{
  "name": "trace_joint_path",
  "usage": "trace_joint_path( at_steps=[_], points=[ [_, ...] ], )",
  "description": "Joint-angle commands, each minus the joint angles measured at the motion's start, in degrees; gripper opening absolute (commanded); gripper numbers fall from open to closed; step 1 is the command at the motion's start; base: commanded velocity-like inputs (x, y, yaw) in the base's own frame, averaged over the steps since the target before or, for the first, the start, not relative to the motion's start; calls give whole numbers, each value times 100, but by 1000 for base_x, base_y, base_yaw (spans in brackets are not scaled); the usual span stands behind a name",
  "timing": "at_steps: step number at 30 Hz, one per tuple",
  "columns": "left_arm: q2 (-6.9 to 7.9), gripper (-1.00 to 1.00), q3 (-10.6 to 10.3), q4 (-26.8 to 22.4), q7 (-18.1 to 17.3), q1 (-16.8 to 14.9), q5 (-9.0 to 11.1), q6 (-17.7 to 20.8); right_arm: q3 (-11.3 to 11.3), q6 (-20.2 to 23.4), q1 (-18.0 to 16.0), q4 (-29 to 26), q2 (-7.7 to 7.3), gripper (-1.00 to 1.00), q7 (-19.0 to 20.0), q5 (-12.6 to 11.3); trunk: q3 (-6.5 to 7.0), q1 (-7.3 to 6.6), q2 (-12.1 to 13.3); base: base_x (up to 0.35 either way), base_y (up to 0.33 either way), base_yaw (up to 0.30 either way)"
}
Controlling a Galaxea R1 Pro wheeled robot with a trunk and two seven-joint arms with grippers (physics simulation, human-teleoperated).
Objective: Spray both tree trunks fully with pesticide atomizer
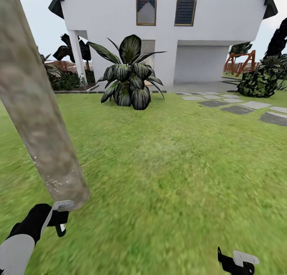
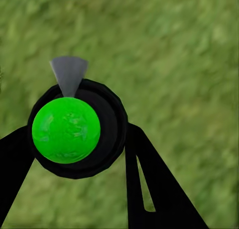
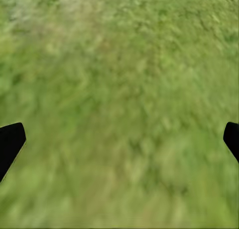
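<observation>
A thick mottled grey-brown tree trunk [image 1: 36,107] slants up the left of the head view, with small white specks on its lower part. Just below its base is my left gripper [image 1: 59,226], close to the bark. In the left wrist view my left gripper [image 2: 77,139] is shut on the pesticide atomizer [image 2: 64,130], seen end-on as a dark round bottle with a bright green face and a grey wedge-shaped nozzle, over grass. My right gripper [image 1: 235,263] hangs low at the right over the lawn. Its fingers [image 3: 10,144] stand wide apart with nothing between them.
The lawn [image 1: 167,167] stretches ahead to a white house [image 1: 199,35]. A large dark-leaved plant [image 1: 127,73] stands mid-lawn. Pale and dark stone slabs [image 1: 239,106] run along the right, beside a round bush [image 1: 259,83] and a red wooden frame [image 1: 239,61].
</observation>
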Motion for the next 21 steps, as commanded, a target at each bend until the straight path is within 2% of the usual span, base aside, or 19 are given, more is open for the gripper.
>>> trace_joint_path(
  at_steps=[1,16,21],
  points=[
    [-6,-100,34,-8,-50,-6,-61,22,-19,-18,-4,11,-2,100,-41,61,-5,1,-2,158,-238,277],
    [-6,-100,34,-8,-50,-6,-59,30,-19,-18,-4,11,-2,100,-41,61,-5,1,-2,153,-240,277],
    [-6,-100,34,-8,-50,-6,-59,31,-19,-18,-4,9,-2,100,-41,61,-5,1,-2,153,-240,93]
  ],
)
